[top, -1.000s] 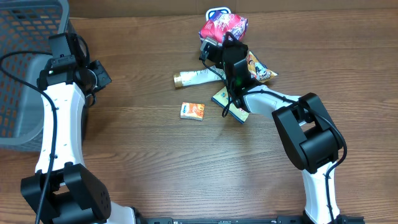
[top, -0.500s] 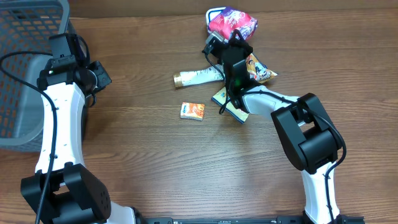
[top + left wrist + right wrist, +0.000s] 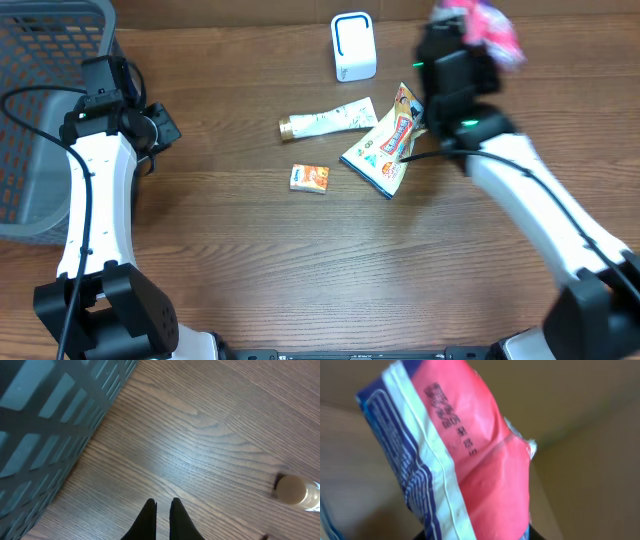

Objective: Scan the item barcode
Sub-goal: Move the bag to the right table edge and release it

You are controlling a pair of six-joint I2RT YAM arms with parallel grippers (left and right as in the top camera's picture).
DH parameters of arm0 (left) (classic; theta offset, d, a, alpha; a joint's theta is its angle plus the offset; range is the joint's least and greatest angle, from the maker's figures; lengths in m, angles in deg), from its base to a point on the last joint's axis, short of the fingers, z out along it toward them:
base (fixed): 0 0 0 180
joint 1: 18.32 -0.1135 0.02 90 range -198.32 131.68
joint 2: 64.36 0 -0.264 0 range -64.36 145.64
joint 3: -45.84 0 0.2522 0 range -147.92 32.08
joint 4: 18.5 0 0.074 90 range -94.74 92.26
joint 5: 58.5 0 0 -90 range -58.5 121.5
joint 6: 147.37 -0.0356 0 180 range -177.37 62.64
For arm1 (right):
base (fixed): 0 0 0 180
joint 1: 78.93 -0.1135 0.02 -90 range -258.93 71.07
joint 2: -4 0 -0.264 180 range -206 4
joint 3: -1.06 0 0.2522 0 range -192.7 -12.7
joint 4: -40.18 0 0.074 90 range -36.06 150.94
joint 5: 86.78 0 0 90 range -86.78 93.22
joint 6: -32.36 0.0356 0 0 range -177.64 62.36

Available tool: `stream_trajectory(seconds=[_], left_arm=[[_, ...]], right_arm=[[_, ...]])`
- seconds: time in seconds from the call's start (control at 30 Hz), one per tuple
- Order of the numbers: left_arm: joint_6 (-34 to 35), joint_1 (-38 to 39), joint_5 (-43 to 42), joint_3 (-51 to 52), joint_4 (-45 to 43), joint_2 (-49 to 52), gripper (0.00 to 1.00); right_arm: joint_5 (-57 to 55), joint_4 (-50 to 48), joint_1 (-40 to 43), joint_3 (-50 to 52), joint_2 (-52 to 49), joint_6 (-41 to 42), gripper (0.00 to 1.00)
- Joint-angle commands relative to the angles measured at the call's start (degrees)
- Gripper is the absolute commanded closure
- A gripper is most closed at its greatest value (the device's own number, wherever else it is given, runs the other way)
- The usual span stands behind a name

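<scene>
Right gripper (image 3: 462,28) jaws grasp the red packet (image 3: 480,475), blurred and cut off at the overhead's top edge. Left gripper (image 3: 162,510) jaws clenched, empty, beside the basket (image 3: 45,435).

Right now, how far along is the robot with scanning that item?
Done: the red snack packet is up off the table, gripped in the right end effector. In hand: it hangs in the air, apart from the white box that looks like the scanner. Left: putting the packet down; the scan looks done.
</scene>
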State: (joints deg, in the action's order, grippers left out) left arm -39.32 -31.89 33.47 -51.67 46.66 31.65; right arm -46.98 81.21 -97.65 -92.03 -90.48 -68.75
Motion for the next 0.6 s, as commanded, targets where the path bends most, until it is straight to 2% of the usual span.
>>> stream_trajectory(seconds=[0.0, 0.1, 0.3, 0.33, 0.43, 0.57], left_arm=[[-1.2, 2.4, -2.0, -1.3, -0.5, -1.4, 0.95], [-1.3, 4.3, -3.1, -1.3, -0.7, -1.4, 0.95], [-1.3, 8.1, -3.1, -1.3, -0.3, -1.4, 0.94], [-1.3, 8.4, -3.1, -1.3, -0.4, -1.4, 0.91], [-0.6, 8.4, -3.1, -1.3, -0.4, -1.4, 0.91], [-0.6, 8.4, -3.1, -1.3, 0.9, -1.4, 0.91]], right_arm=[[-1.5, 9.8, 11.0, 0.1, 2.0, 19.6, 0.96], [7.8, 13.6, 20.9, 0.6, 1.8, 20.6, 0.96], [31.5, 11.6, 43.0, 2.0, 0.1, 20.9, 0.96], [36.7, 11.7, 46.7, 2.6, -1.0, 22.4, 0.96], [51.0, 11.2, 52.2, 3.2, -4.7, 23.5, 0.96], [64.5, 11.6, 54.1, 3.2, -9.3, 23.4, 0.96]])
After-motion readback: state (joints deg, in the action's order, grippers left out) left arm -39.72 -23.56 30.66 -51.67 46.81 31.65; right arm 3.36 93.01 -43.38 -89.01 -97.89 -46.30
